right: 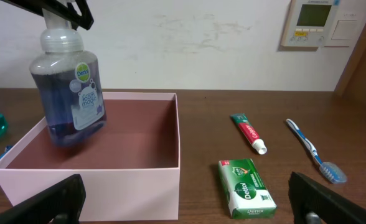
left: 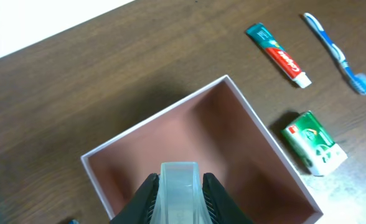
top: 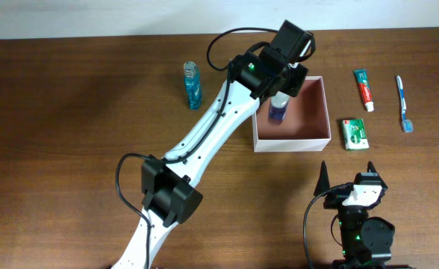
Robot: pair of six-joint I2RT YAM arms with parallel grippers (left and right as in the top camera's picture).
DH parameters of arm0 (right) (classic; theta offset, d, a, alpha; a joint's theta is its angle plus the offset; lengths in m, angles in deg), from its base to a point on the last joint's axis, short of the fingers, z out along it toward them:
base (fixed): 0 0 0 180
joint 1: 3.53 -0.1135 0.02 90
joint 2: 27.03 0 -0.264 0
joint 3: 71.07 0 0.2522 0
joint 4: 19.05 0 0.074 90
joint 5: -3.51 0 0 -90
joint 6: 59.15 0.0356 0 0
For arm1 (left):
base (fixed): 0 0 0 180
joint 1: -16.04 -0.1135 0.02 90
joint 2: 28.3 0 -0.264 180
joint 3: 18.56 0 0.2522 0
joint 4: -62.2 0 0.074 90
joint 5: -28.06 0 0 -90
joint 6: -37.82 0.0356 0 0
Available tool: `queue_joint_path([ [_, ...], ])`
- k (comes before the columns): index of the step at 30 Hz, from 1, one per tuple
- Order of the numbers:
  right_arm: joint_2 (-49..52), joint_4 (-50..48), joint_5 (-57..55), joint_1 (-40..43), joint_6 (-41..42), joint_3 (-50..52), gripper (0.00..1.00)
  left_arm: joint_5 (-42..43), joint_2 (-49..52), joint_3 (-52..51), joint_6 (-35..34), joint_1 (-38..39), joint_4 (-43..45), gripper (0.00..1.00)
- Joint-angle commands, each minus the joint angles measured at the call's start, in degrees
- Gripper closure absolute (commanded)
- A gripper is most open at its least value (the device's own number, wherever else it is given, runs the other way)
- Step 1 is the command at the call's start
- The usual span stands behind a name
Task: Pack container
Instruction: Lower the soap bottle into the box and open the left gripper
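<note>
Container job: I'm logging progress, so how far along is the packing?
Done: nothing lies in the container yet. In hand: the left gripper holds the purple bottle over its inside. Left: the toothpaste, toothbrush, soap box and blue bottle sit on the table; the right gripper is open.

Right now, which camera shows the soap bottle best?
Right wrist: the soap bottle shows side-on, label readable, held over the container. Overhead shows its lower part under the left arm; left wrist, only its clear top between the fingers.
</note>
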Motion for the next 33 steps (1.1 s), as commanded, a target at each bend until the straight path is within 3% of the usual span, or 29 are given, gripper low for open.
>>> queue_joint_path([
  [1,-0.4,0.3,-1.1,-0.5,0.0,0.3,0.01,-5.5,-0.8,1.2,-0.7,-0.2,0.5,0.83],
  [24,-0.4,0.3,-1.1,-0.5,0.0,0.3,0.01,-6.4,5.7,1.2,-0.8,-4.2,3.8,0.82],
  [33,-0.4,0.3,-1.1,-0.5,0.0,0.3,0.01,-5.4,6.4,1.2,-5.7,-4.2,4.1,0.81],
])
